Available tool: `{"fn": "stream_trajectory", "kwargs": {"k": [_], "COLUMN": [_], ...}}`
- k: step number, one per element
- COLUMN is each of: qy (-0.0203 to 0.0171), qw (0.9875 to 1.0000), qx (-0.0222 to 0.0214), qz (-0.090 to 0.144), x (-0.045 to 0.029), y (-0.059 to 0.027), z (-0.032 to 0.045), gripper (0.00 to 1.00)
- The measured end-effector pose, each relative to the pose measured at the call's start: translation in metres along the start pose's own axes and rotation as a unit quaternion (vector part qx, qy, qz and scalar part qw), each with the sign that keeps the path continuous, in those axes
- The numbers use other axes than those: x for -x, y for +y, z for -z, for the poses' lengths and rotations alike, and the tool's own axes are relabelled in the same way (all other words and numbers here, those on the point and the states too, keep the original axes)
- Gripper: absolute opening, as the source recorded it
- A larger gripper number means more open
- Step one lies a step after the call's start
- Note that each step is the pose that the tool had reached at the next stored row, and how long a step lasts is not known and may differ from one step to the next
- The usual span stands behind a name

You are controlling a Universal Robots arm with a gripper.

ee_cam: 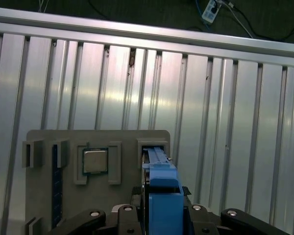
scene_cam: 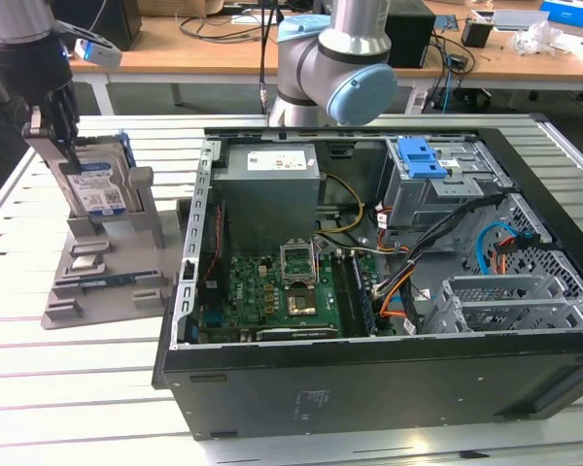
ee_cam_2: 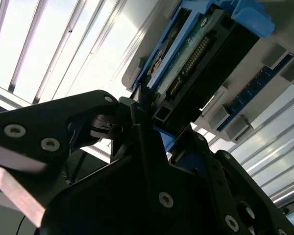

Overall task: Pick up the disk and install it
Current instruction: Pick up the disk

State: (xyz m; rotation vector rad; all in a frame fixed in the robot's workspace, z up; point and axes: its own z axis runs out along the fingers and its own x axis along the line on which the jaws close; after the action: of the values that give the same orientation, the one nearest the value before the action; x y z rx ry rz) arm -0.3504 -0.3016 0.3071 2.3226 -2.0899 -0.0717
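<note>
Silver rectangular hard disk (scene_cam: 97,184) with blue-and-white label and blue plastic rail stands on edge in a grey plastic slotted stand (scene_cam: 107,282), at the exterior view's left beside the open black computer case (scene_cam: 369,388). The upright slot leaves its top edge free to grasp. Black gripper (scene_cam: 66,131) straddles that edge from above, jaws narrowed onto it, apparently clamped. Disk not yet lifted.

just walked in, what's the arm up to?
The arm's gripper is down at the top of the disk, which stands upright in a slot of the grey holder on the slatted table, to the exterior view's left of the open computer case. In the first wrist view the disk's blue rail sits right at the gripper. The disk is not yet lifted out or installed.
</note>
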Motion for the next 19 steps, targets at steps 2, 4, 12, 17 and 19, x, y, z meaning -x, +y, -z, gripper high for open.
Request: {"fn": "stream_trajectory", "kwargs": {"k": [2, 4, 12, 17, 19], "qy": [0.0000, 0.0000, 0.0000, 0.0000, 0.0000], "qw": [1.0000, 1.0000, 1.0000, 1.0000, 1.0000], "qx": [-0.0001, 0.0000, -0.0001, -0.0001, -0.0001], "qz": [0.000, 0.000, 0.000, 0.000, 0.000], "x": [0.0000, 0.0001, 0.0011, 0.0013, 0.0013], "y": [0.0001, 0.0002, 0.0019, 0.0023, 0.0024], "z": [0.0011, 0.0034, 0.0440, 0.0532, 0.0560], "gripper": [0.37, 0.37, 0.37, 0.37, 0.37]}}
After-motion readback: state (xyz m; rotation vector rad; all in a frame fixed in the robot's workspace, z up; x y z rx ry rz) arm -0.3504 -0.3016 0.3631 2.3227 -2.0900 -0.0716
